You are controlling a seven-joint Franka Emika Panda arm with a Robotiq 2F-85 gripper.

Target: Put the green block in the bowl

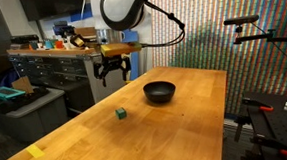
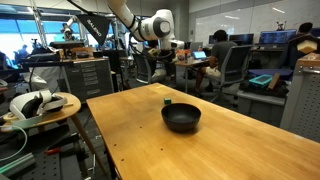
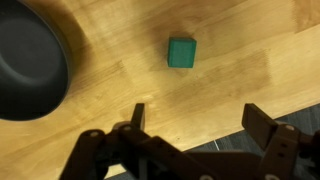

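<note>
The green block (image 1: 119, 112) is a tiny dark-green cube on the wooden table; it also shows in an exterior view (image 2: 167, 101) and in the wrist view (image 3: 182, 52). The black bowl (image 1: 159, 91) stands on the table to one side of the block, apart from it, and shows in an exterior view (image 2: 181, 119) and at the left edge of the wrist view (image 3: 30, 65). My gripper (image 1: 114, 73) hangs open and empty, well above the table's far edge, and shows in an exterior view (image 2: 163, 55). In the wrist view its fingers (image 3: 197, 120) are spread wide, with the block beyond them.
The wooden table (image 1: 177, 128) has a strip of yellow tape (image 1: 35, 151) near its front corner. Workbenches and cabinets (image 1: 52, 66) stand beyond the far edge. A round side table (image 2: 35, 108) and office chairs (image 2: 235, 70) with people surround it.
</note>
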